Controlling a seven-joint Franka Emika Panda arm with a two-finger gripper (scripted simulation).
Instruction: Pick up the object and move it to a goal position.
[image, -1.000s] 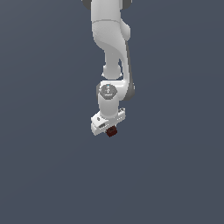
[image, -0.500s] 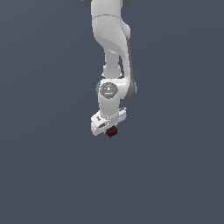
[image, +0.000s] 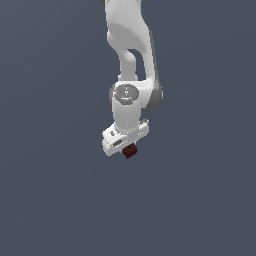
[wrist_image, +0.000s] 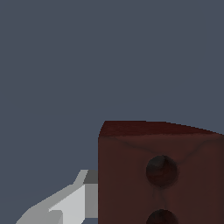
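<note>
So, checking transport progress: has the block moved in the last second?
Yes: the block has shifted a little to the right in the exterior view's frame, the only fixed reference.

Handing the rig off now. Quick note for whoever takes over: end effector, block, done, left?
End effector: shut on the red-brown block, which sits just under the white hand.
Block: fills the lower right of the wrist view beside one grey finger; round dark holes on its face.
Done: the pick, by the look of it.
Left: carry to the goal. No goal marker shows in either view.
</note>
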